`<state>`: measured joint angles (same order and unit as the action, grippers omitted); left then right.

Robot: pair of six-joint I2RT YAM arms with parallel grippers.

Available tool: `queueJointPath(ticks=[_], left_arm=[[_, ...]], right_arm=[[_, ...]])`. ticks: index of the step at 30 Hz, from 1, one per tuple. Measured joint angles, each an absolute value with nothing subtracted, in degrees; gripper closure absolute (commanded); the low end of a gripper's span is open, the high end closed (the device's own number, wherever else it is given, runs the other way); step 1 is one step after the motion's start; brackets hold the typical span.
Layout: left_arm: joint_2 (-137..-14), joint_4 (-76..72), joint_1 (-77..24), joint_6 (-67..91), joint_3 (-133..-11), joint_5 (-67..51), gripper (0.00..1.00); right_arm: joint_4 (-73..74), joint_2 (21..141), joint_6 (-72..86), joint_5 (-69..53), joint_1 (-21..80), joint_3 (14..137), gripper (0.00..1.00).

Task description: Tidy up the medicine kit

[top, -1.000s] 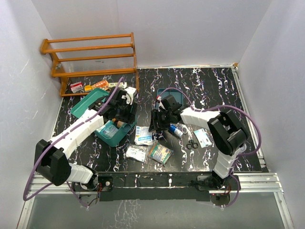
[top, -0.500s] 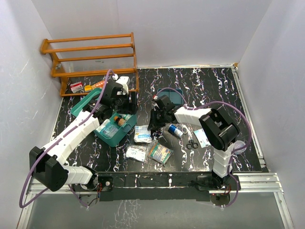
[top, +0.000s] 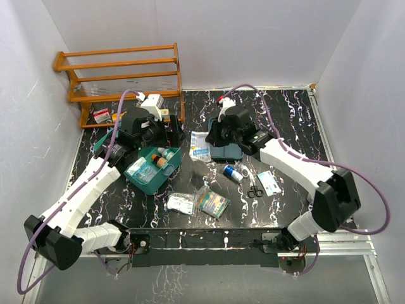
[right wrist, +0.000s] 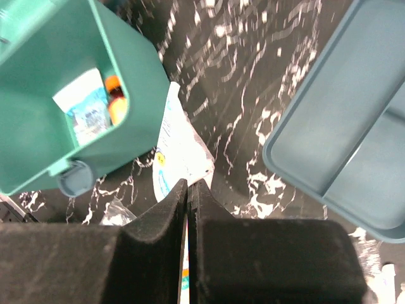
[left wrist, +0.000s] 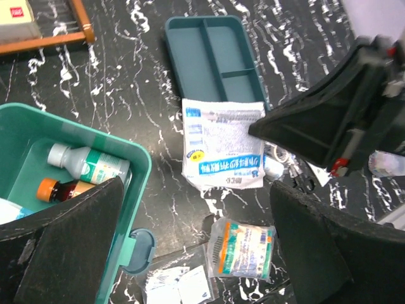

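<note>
The teal-green medicine kit lies open at left centre, with bottles inside it. My left gripper hangs above the kit's far edge; in the left wrist view it is open and holds nothing. My right gripper is shut on a white printed packet, which it holds up near the darker divided tray. The right wrist view shows the pads pinching the packet, with the kit to the left.
A wooden rack stands at the back left. On the table lie a gauze packet, clear sachets, a blue-capped bottle, scissors and a card.
My right gripper shut on the white packet and carried it up and back toward the tray. My left gripper opened wide and rose almost straight up above the kit.
</note>
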<state>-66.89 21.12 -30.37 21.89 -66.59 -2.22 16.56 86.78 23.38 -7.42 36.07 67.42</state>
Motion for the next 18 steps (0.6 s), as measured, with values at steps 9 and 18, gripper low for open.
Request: queueJointPath(ticks=[9,18], left_arm=[[-66.0,18.7,-28.4,24.8,-69.8,-11.2,0.02],[-70.8,11.5,-14.9,33.7,-72.4,-28.6,0.19]], right_arm=[[17.1,82.6,15.9,-12.6,35.2,78.9,1.00],[15.8,83.5,15.6,-32.0,25.8,87.8,1.00]])
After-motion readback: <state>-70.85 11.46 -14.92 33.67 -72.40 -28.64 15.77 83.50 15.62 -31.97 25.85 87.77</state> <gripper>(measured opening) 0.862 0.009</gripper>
